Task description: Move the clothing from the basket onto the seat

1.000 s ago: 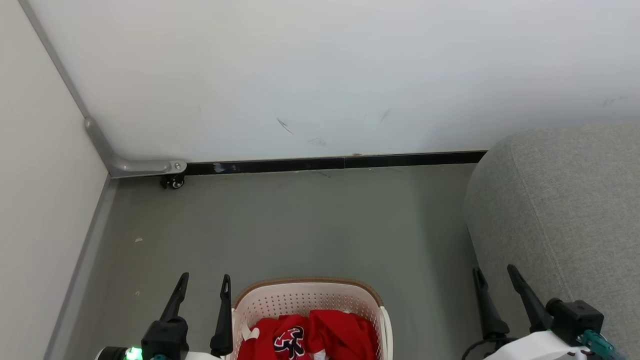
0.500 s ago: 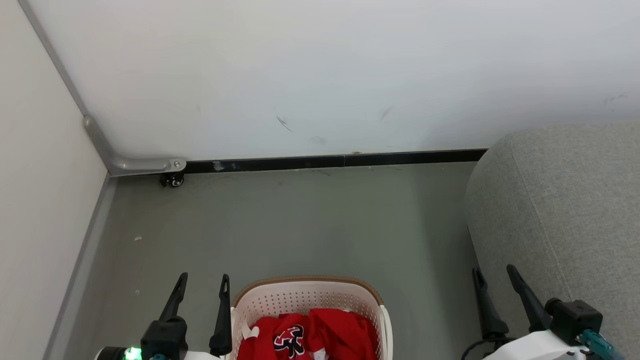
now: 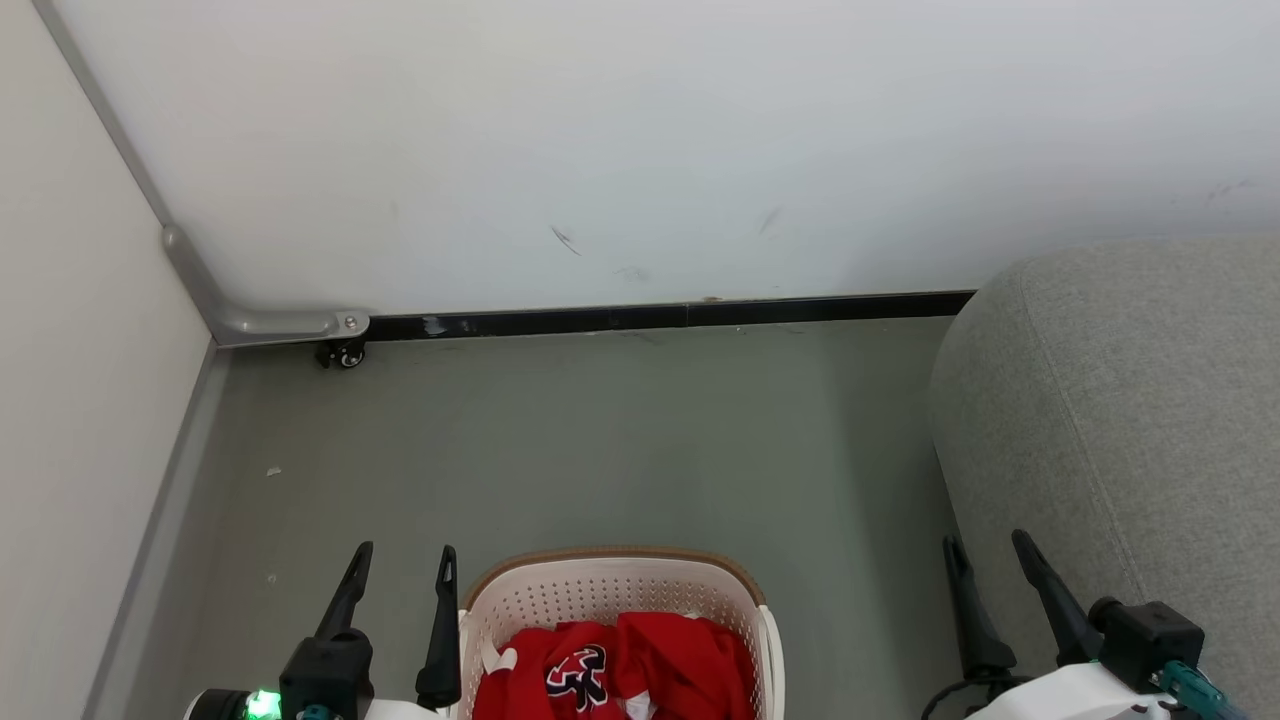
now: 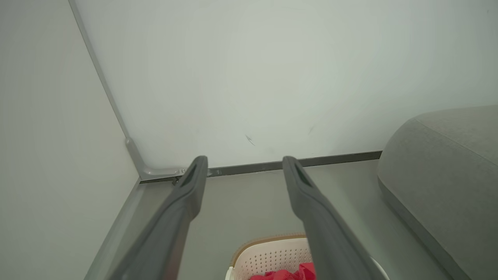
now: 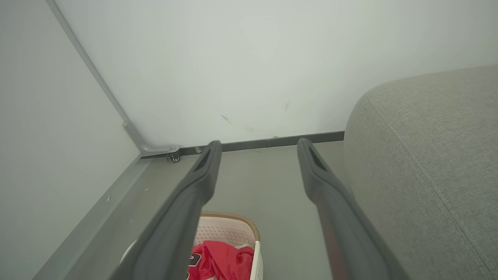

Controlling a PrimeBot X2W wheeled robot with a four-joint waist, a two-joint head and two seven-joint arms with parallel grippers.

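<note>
Head view: clothing (image 3: 680, 660) is seen in the basket (image 3: 600, 600) at 6 o'clock on grey floor (image 3: 600, 440), white wall (image 3: 640, 150) at 12, seat (image 3: 1130, 420) at 3. Left wrist view: left hand (image 4: 244, 160) is held apart. Right wrist view: right hand (image 5: 259, 143) likewise.

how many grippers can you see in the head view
2. The left gripper with two long dark fingers is at lower left, beside the cream-white perforated plastic basket; the right gripper is at lower right, by the light-grey fabric sofa. Both are open and empty.
</note>
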